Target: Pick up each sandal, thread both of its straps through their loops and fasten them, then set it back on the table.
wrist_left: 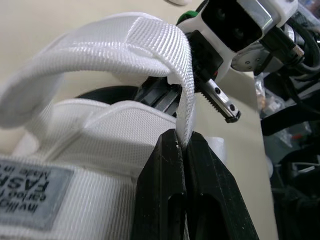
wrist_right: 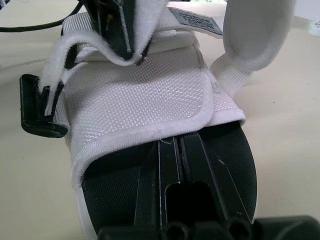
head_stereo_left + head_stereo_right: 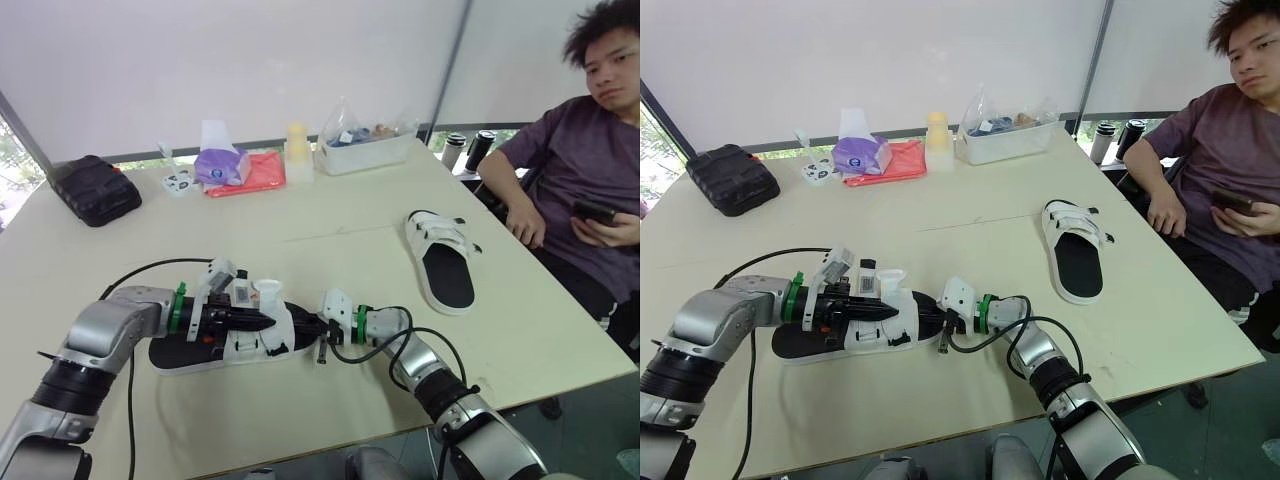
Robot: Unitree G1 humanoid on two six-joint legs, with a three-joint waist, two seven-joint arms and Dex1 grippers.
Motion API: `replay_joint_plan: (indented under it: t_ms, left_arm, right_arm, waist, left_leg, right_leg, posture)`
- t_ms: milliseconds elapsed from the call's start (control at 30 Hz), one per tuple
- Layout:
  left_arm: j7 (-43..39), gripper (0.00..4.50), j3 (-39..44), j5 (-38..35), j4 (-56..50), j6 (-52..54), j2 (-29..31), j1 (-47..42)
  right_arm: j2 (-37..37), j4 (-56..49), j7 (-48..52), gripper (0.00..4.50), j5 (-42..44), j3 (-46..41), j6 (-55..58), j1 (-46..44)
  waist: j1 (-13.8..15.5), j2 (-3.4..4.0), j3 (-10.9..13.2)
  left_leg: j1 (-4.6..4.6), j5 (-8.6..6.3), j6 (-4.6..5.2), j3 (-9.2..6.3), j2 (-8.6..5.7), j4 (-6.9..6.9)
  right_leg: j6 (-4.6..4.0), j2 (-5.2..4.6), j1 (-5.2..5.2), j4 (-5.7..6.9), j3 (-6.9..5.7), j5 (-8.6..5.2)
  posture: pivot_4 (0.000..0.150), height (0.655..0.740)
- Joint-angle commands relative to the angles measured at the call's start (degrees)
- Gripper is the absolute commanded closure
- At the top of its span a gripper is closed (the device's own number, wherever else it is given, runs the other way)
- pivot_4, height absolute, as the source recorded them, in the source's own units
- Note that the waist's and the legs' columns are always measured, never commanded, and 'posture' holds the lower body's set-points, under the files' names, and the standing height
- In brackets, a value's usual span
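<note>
A black bag (image 3: 95,188) is seen at the upper left of the frame, on the pale tabletop (image 3: 330,225). At lower left, the near sandal (image 3: 255,345), black-soled with white straps, is laid flat on the tabletop, its length running across the frame. The left hand (image 3: 262,322) is clenched on a white strap (image 1: 125,45) of that sandal; the webbing is pinched between the two black fingers (image 1: 165,170) and arched up in a loop. Along the top centre, a tissue pack (image 3: 222,160), a red cloth (image 3: 258,175), a yellow cup (image 3: 297,150) and a clear plastic tub (image 3: 365,152) are lined up. At lower centre, the right hand (image 3: 305,328) is set at the sandal's other end, its fingers (image 2: 150,170) pressed together on nothing and laid along the black footbed, their tips at the edge of the front strap. Right of centre, the second sandal (image 3: 445,265) is laid flat, well apart from the first. At the right edge, a person (image 3: 590,170) in a purple top is seated, with a phone (image 3: 593,211) held in one hand.
</note>
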Motion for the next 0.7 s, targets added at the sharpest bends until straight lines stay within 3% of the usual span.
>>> replay_joint_plan:
  t_ms: [33,267,500,700]
  left_arm:
    - [-1.59,4.44,-0.75,0.67,-1.85,-0.58,0.62,-0.36]
    - [-5.77,4.44,-5.92,6.01,-5.75,-6.18,3.84,0.24]
    - [-0.72,4.44,-5.45,12.36,-2.12,-12.73,0.05,-2.81]
    - [-4.22,4.44,-5.99,13.7,-3.97,-15.53,0.83,-4.29]
  right_arm:
    - [-2.27,10.65,-2.74,4.5,-6.56,2.27,5.16,4.19]
    - [-2.35,10.67,-2.83,4.5,-6.59,2.23,5.12,4.25]
    - [-1.89,10.74,-3.14,4.5,-6.56,2.25,5.23,4.21]
    - [-2.01,10.82,-3.09,4.5,-6.56,2.27,5.18,4.32]
  waist:
    - [-0.03,-0.01,0.0]
    - [-0.03,0.02,0.01]
    - [0.06,0.03,-0.02]
    - [0.07,0.02,-0.03]
  left_leg:
    - [0.0,0.0,0.0,0.01,0.0,0.0]
    - [0.0,0.0,0.0,0.01,0.0,-0.01]
    - [0.0,0.0,0.0,0.01,0.02,-0.03]
    - [0.0,0.0,0.01,0.0,0.02,-0.02]
  right_leg:
    - [0.0,0.0,0.01,0.0,0.0,0.0]
    - [0.0,0.0,0.03,0.0,0.0,0.0]
    - [0.0,-0.01,0.05,-0.01,0.02,0.0]
    - [0.0,-0.01,0.18,-0.01,0.01,0.0]
  posture:
    - [0.15,0.74]
    - [0.15,0.74]
    - [0.15,0.74]
    - [0.15,0.74]
